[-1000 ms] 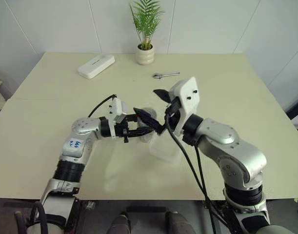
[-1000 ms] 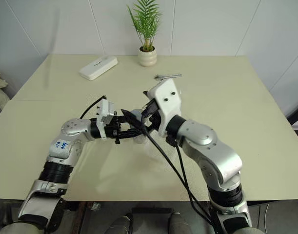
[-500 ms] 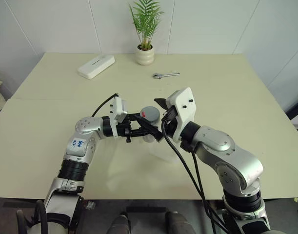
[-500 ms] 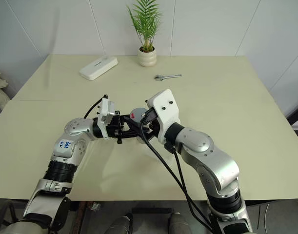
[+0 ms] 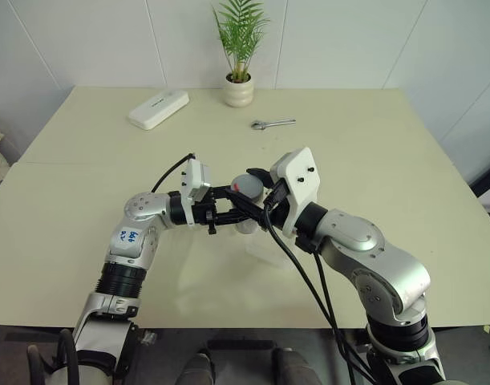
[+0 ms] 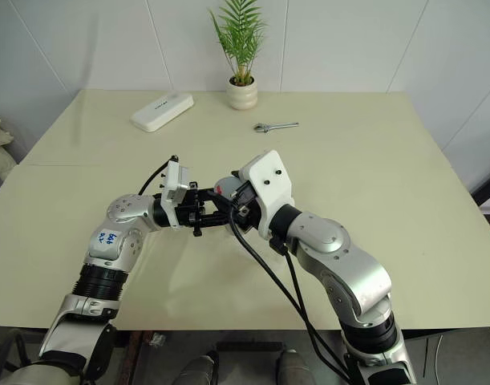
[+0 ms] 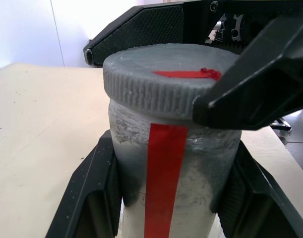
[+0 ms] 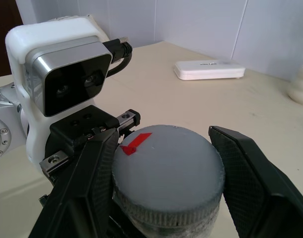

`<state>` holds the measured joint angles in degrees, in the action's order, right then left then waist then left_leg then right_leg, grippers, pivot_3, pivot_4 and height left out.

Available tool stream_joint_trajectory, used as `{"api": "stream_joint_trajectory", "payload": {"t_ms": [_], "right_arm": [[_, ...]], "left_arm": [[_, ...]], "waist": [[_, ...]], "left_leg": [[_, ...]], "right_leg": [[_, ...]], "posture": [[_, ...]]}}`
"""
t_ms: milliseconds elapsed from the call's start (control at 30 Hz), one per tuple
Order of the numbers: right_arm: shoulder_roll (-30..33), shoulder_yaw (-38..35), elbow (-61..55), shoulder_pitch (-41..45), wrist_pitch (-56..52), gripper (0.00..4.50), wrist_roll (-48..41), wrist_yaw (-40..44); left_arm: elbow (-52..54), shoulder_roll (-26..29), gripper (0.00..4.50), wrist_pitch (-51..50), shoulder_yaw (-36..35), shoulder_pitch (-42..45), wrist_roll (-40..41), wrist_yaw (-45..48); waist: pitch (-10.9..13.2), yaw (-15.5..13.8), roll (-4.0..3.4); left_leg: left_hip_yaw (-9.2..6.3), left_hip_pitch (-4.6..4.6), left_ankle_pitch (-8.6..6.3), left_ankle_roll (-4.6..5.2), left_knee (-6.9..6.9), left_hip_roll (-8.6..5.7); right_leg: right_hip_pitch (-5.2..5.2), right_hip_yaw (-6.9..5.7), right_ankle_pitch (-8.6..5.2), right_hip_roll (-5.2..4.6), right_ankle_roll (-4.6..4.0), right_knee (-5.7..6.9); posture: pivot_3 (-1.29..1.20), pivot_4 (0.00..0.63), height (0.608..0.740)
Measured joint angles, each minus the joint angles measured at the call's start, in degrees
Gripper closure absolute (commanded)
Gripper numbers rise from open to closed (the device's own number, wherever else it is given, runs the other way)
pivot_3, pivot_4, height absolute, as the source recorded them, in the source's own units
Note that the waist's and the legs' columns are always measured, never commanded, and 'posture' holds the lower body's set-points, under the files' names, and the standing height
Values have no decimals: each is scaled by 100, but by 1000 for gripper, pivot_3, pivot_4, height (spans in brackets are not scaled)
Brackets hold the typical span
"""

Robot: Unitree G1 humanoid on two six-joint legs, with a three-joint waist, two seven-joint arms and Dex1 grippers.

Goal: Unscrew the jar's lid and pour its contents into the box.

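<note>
Jar (image 7: 171, 168): clear, red stripe, upright above the middle of the bench (image 5: 405, 160), clamped by its body in my left pincer (image 5: 243, 215). Lid (image 8: 168, 171): gray, red mark, seated on the jar; my right pincer (image 6: 232, 202) closed against its rim, fingers (image 8: 250, 173) on either side. Box (image 5: 269, 241): translucent, on the bench just beneath my right wrist. Far edge: white device (image 5: 158, 108), potted plant (image 5: 239, 56), wrench (image 5: 273, 123).

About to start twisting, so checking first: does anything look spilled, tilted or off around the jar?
Nothing stands out. The jar sits upright in the left gripper, lid on and level with the right gripper around it. No spill shows on the table.
</note>
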<state>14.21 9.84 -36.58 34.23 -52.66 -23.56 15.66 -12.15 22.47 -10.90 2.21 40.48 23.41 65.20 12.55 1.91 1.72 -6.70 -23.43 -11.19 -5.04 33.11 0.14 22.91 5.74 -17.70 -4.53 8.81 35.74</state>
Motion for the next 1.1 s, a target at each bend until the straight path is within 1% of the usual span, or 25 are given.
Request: {"api": "stream_joint_trajectory", "payload": {"t_ms": [167,433,667,900,1100], "right_arm": [[77,-51,1,1,57,1939,-63,161],[454,-347,117,145,291,1939,-533,1124],[763,-555,579,510,559,1939,-868,2158],[951,-611,1006,708,827,1939,-972,2949],[1050,-568,1253,708,1049,1939,-930,3223]], "left_arm": [[0,-1,2516,-21,2,34,8,64],[-44,93,2516,-153,-1,241,227,662],[-507,91,2516,33,12,676,284,1342],[-1062,61,2516,197,115,1079,297,1950],[-1413,56,2516,444,274,1224,274,2039]], "waist": [[0,-3,0],[0,15,0],[0,15,0],[0,11,0],[0,21,0]], "left_leg": [[0,-1,0,0,-1,0],[0,0,0,0,0,0],[0,-1,0,1,2,0],[0,-3,0,1,1,0],[-1,-3,0,1,2,0]], "right_leg": [[0,0,0,0,0,-2],[0,-1,0,0,0,-1],[-4,-3,1,1,2,-5],[-3,-4,0,1,3,-8],[-3,-4,-1,1,4,-6]], "posture": [[0,150,740],[0,150,740],[0,150,740],[0,150,740],[0,150,740]]}}
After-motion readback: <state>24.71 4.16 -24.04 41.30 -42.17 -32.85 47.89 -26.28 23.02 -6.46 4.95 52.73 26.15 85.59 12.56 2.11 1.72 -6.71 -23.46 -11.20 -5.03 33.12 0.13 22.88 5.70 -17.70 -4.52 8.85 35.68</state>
